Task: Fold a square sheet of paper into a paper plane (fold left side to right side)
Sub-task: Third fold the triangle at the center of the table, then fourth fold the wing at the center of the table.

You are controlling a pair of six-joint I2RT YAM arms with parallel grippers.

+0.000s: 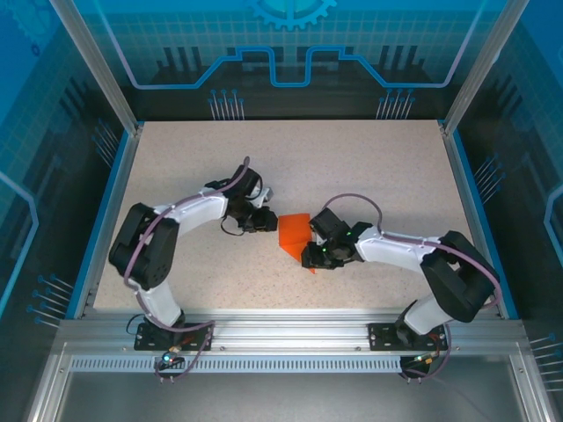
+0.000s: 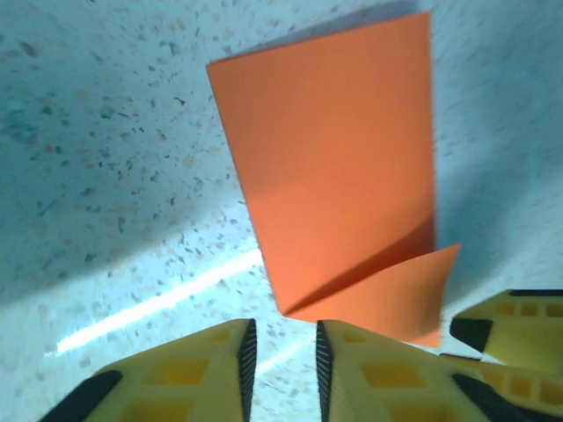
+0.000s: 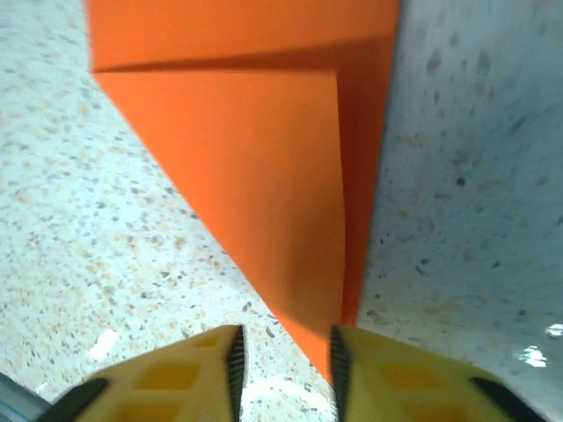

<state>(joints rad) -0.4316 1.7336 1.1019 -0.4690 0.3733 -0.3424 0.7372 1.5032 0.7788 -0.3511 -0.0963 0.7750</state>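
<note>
We worry about the paper (image 1: 295, 231): its near tip lies loose beside our right gripper (image 3: 287, 353), whose parted jaws hold nothing, so a nudge could skew the fold. Farther left, our left gripper (image 2: 286, 352) stands slightly open and empty, just short of the paper at mid-table (image 1: 378, 176).

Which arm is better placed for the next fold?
Probably right: a corner of the paper lies between the open fingers of the right gripper; the left gripper sits just short.

L arm (image 1: 198, 211), R arm (image 1: 396, 246): white links, blk joints, purple cables (image 1: 354, 197). L gripper (image 2: 281, 347), R gripper (image 3: 286, 356): yellow fingers (image 2: 378, 378), blk toothed edges.
</note>
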